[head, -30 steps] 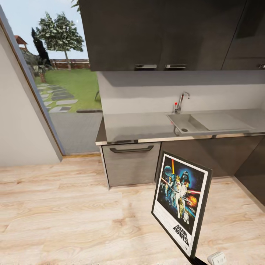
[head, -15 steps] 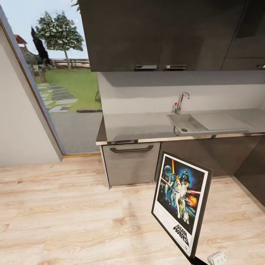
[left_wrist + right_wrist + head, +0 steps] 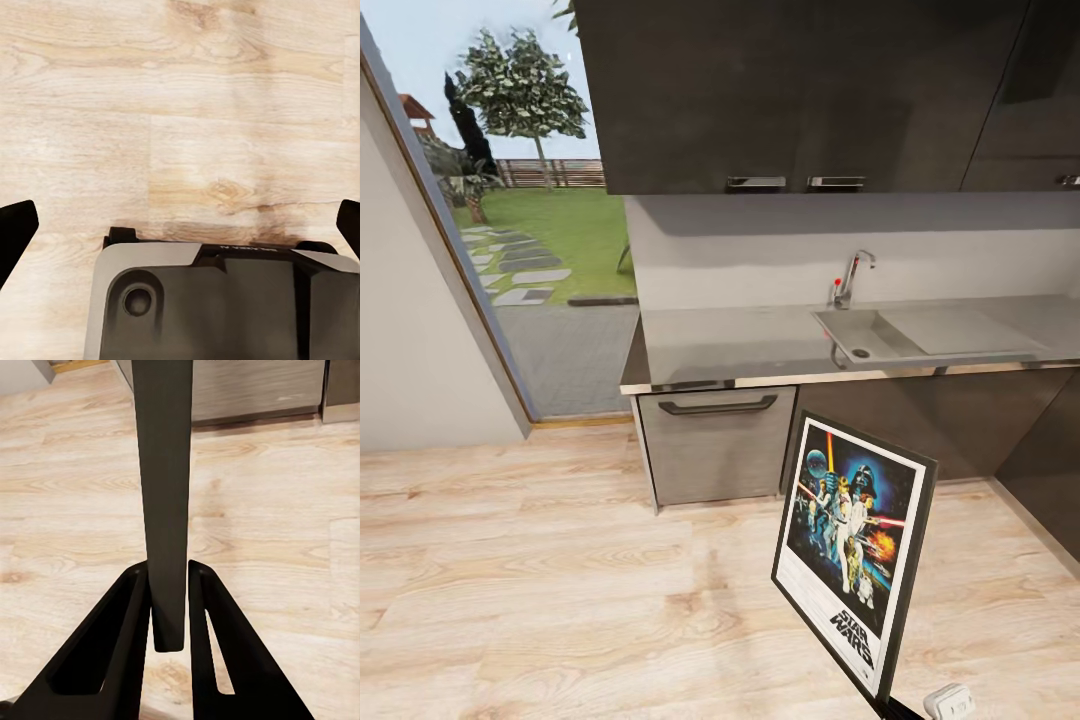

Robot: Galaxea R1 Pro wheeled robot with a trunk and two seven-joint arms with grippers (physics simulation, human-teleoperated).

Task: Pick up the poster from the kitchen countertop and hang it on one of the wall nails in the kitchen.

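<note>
The poster (image 3: 852,552) is off the countertop (image 3: 760,345) and carried in the air, upright and a little tilted, at about 5 o'clock in the head view, low in front of the dark cabinets (image 3: 950,415) and above the wood floor (image 3: 560,590). It is held by its near side edge, close to the bottom corner, probably so that the top of the frame stays free to go onto a nail; the artwork faces the head camera, which lets the operator watch its tilt on the way.

In the right wrist view the frame shows edge-on as a dark strip (image 3: 165,495), and the right gripper (image 3: 169,585) has its two fingers (image 3: 120,652) pressed against either face of it, clamped near the bottom. In the head view a little of that arm's white housing (image 3: 950,701) shows under the frame's lower corner at 5 o'clock, so the arm reaches forward with the fingers pointing ahead and down.

The left gripper (image 3: 180,225) hangs over bare floor, fingertips (image 3: 16,229) spread wide at 9 and 3 o'clock in its own view, holding nothing.

Beyond the poster, the sink (image 3: 865,335) and tap (image 3: 852,275) lie at 2 to 3 o'clock, and the glass door (image 3: 530,250) to the garden at 10 o'clock. No nail can be made out on the light walls from here; one would be too small to tell at this range. I judge the pick-up done and the carrying under way, with the hanging still to come.
</note>
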